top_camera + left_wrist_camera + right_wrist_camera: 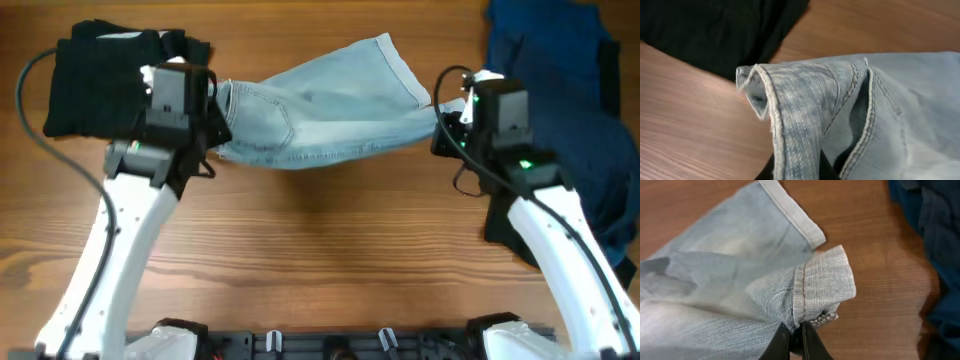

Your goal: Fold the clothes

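Pale blue denim shorts (320, 110) hang stretched between my two grippers above the table. My left gripper (212, 118) is shut on the waistband (790, 115), which stands up from between its dark fingers (826, 169). At the other end my right gripper (440, 122) is shut on a cuffed leg hem (827, 280), pinched by its black fingertips (782, 342). The second cuffed leg (790, 210) trails toward the far side. A black garment (105, 75) lies at the far left and a dark navy garment (575, 90) at the far right.
Bare wooden tabletop (330, 250) lies in front of the shorts, between the two white arms. The navy cloth (940, 255) is close to the right of my right gripper. The black cloth (720, 30) lies just beyond my left gripper.
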`<control>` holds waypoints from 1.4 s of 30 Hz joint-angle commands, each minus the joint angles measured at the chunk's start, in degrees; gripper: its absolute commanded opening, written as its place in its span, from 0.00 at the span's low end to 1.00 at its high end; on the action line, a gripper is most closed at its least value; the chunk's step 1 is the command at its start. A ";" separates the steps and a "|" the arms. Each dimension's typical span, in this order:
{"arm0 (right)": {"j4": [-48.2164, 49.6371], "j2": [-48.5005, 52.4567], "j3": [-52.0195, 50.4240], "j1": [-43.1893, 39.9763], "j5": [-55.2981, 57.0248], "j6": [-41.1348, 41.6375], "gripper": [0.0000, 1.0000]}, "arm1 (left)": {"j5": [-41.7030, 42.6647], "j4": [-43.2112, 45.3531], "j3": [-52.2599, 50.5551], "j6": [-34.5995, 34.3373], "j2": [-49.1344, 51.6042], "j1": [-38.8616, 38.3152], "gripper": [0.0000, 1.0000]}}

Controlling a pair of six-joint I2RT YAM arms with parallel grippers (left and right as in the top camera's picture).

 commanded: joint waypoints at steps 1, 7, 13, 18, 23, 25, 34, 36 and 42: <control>1.97 4.15 1.36 -0.24 2.75 -1.03 0.04 | -2.67 1.44 0.09 -1.16 5.38 0.96 0.04; 6.08 7.61 1.36 -0.24 2.80 -1.07 0.04 | -2.67 2.14 0.09 -1.18 10.16 0.96 0.04; 15.08 11.50 1.36 -0.24 2.58 -1.09 0.04 | -2.67 4.72 0.07 -1.40 10.58 1.55 0.04; 22.34 16.87 1.36 -0.24 1.16 -1.11 0.04 | -2.64 4.92 0.07 -2.67 11.28 2.86 0.04; 30.93 23.19 1.36 -0.24 -1.07 -1.33 0.04 | -2.67 5.29 0.07 -2.67 14.14 4.17 0.04; 34.10 25.31 1.36 -0.17 -1.64 -1.75 0.04 | -2.67 5.75 0.07 -2.67 15.74 4.46 0.04; 55.60 37.33 1.36 0.20 -5.20 -4.09 0.04 | -2.67 14.40 0.07 -2.80 26.71 4.72 0.04; 61.79 40.09 1.36 0.61 -5.18 -4.09 0.05 | -2.69 17.55 0.07 -3.56 29.42 4.70 0.04; 75.73 46.38 2.45 1.40 -2.27 -2.38 1.00 | -2.64 24.50 0.07 -6.14 34.27 5.27 0.98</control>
